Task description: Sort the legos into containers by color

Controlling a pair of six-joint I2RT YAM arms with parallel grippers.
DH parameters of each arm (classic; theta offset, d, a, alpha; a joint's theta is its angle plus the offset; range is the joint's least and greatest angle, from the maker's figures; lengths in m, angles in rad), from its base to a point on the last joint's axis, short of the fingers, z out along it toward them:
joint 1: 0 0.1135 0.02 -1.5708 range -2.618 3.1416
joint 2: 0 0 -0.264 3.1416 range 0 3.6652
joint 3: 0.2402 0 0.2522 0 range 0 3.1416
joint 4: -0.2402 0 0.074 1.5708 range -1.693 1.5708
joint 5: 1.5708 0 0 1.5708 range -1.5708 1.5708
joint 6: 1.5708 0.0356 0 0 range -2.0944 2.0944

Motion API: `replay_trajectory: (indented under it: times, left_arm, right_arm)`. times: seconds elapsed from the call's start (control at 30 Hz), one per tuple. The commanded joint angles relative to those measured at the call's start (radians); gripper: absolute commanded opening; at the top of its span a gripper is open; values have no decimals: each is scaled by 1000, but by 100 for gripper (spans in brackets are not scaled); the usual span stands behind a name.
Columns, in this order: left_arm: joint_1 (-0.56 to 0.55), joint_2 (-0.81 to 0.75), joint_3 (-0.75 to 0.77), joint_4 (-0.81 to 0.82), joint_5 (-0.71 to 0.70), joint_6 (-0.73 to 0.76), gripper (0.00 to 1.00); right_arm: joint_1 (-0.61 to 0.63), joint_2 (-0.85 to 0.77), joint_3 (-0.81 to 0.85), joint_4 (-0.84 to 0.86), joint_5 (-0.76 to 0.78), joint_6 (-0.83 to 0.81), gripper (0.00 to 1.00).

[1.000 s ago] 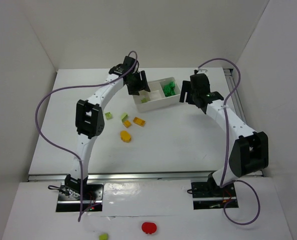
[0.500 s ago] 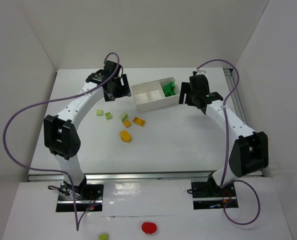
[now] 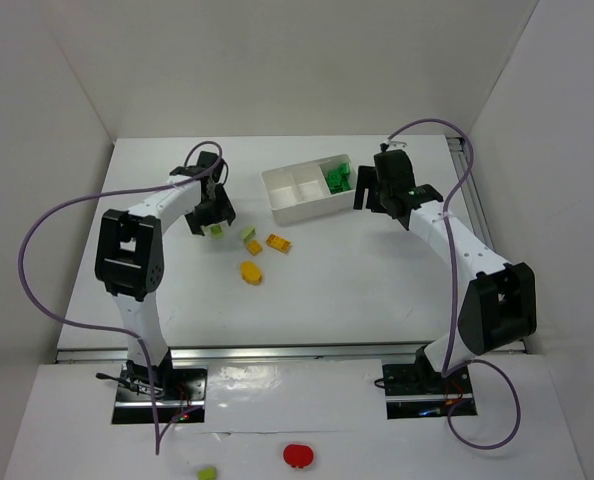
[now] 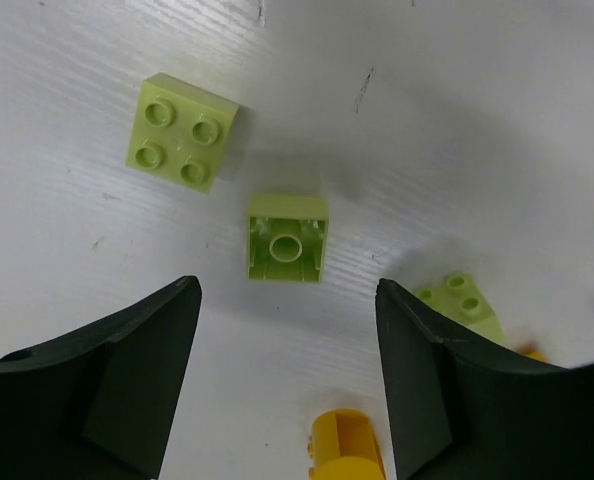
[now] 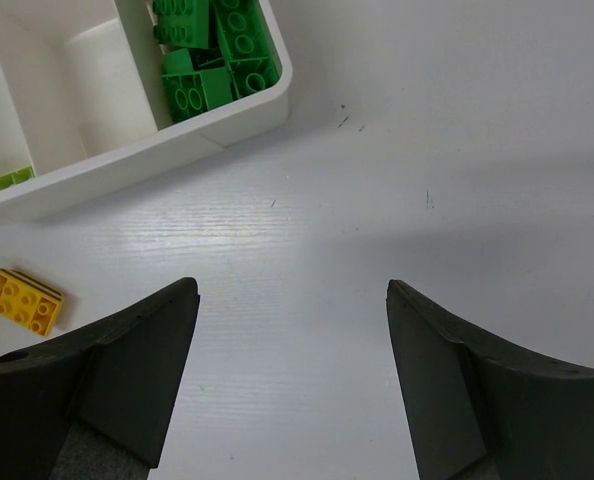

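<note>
My left gripper (image 4: 287,288) is open and empty, low over the table. An upside-down lime brick (image 4: 288,238) lies just ahead of its jaws, with a studs-up lime brick (image 4: 182,146) beyond it. A third lime brick (image 4: 460,303) lies at the right and the rounded orange piece (image 4: 347,445) below. In the top view the left gripper (image 3: 209,212) is left of the white tray (image 3: 307,207). My right gripper (image 5: 292,285) is open and empty over bare table, just right of the tray (image 5: 127,165). Green bricks (image 5: 212,55) fill its right compartment. A lime brick (image 5: 12,178) lies in another. An orange brick (image 5: 19,299) lies outside.
A lime brick (image 3: 248,234), an orange brick (image 3: 277,242) and the rounded orange piece (image 3: 250,272) lie in front of the tray. A red round object (image 3: 297,455) and a lime piece (image 3: 207,472) sit on the near ledge by the arm bases. White walls enclose the table.
My left arm has swung away from the tray's left end, to the left and down over the lime bricks. The right arm has hardly moved.
</note>
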Motion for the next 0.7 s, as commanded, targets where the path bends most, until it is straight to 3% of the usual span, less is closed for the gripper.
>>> replay_trajectory:
  times: [0.0,0.27,0.47,0.67]
  left_arm:
    - [17,30,1,54,38,-10,80]
    - [18,92,58,63,58,34,60]
    - [-4,102,108,31,28,66,55]
    - [-59,44,174,22,28,125,38]
  right_arm:
    - [7,-5,20,0,19,1,83]
    - [16,6,40,-20,29,1,84]
    - [16,17,58,-20,29,1,84]
    - [26,17,58,-20,29,1,84]
